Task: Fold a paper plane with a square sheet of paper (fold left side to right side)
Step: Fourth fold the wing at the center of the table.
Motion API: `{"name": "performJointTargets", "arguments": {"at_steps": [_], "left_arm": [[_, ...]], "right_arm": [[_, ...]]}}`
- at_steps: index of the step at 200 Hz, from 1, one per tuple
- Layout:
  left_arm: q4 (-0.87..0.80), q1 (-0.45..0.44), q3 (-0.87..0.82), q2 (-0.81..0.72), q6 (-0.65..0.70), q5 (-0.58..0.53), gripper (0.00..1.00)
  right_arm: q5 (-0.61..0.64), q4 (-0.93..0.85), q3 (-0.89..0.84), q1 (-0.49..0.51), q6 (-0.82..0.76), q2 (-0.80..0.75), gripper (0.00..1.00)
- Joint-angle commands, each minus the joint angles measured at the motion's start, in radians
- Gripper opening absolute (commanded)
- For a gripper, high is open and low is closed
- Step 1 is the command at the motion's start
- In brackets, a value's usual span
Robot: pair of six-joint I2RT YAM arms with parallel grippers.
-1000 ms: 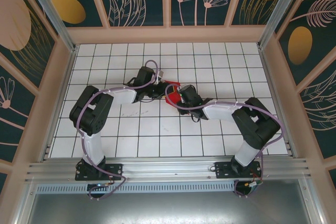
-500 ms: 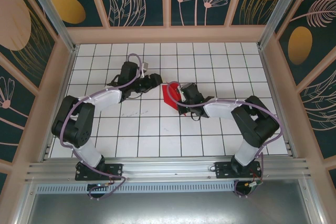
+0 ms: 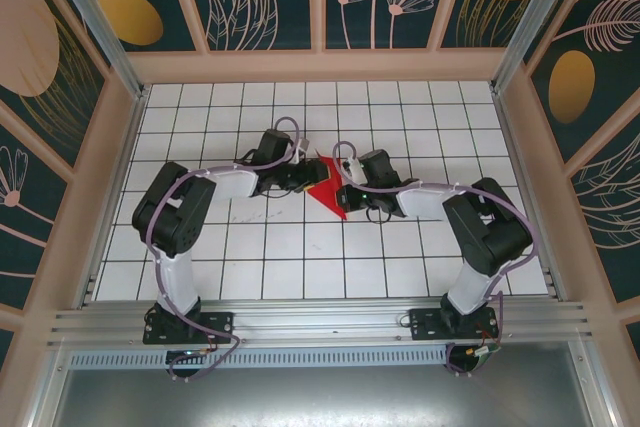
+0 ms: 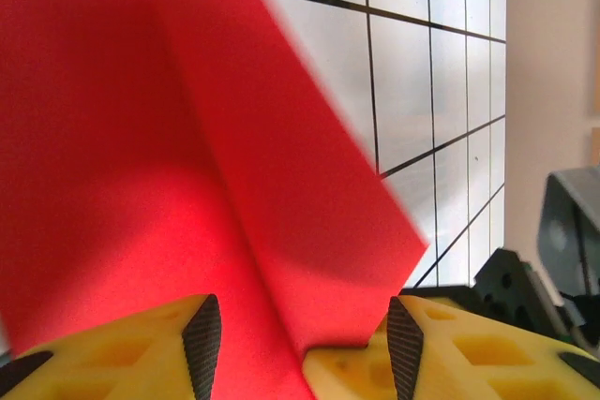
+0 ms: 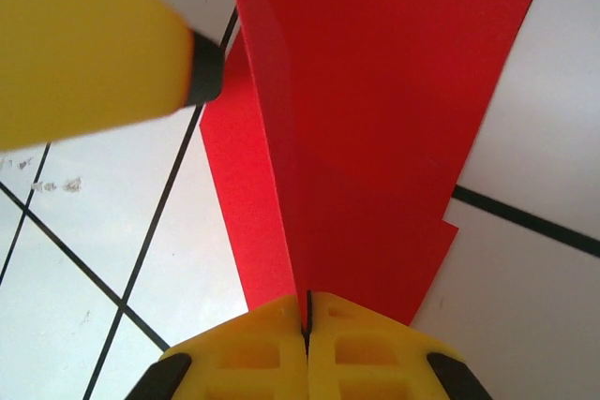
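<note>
From above, the paper (image 3: 330,193) lies between the left jaws and the right jaws at mid-surface (image 3: 400,257). We see a flat red wedge, its point toward the arm bases. Bare white tiles run out from both arms to the walls (image 3: 120,177).

At the left wrist, the left jaws stand spread. Their yellow fingers (image 4: 112,353) have dark inner faces, and the paper passes between them unpinched. A raised crease runs away from the gap. The flap on the right ends in a straight edge and a sharp corner just ahead of the right-hand finger, with gridded surface beyond.

At the right wrist, the right jaws are pressed together, pinching the paper's near edge. The sheet is matte and layered, with a small step along its right edge. A left finger (image 5: 84,44) sits ahead and left, just beside the paper; we cannot tell whether it touches.
</note>
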Motion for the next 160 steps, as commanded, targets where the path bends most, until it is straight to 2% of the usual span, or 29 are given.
{"name": "performJointTargets", "arguments": {"at_steps": [1, 66, 113, 143, 146, 160], "left_arm": [[0.007, -0.006, 0.051, 0.042, 0.004, 0.016, 0.53], [0.005, -0.009, 0.059, 0.088, -0.005, 0.002, 0.52], [0.046, -0.008, 0.024, -0.008, -0.005, -0.038, 0.62], [0.031, -0.002, 0.010, -0.054, 0.005, -0.073, 0.63], [0.032, -0.001, 0.006, -0.059, 0.005, -0.075, 0.63], [0.031, 0.006, -0.019, -0.075, 0.005, -0.088, 0.61]], "right_arm": [[-0.054, 0.030, -0.012, -0.009, 0.017, 0.024, 0.06], [-0.075, 0.038, -0.018, -0.014, 0.029, 0.045, 0.05], [-0.082, 0.029, -0.014, -0.014, 0.025, 0.056, 0.04], [-0.100, 0.041, -0.020, -0.013, 0.036, 0.056, 0.04], [-0.106, 0.045, -0.021, -0.040, 0.038, 0.056, 0.04], [-0.125, 0.058, -0.026, -0.047, 0.046, 0.055, 0.04]]}}
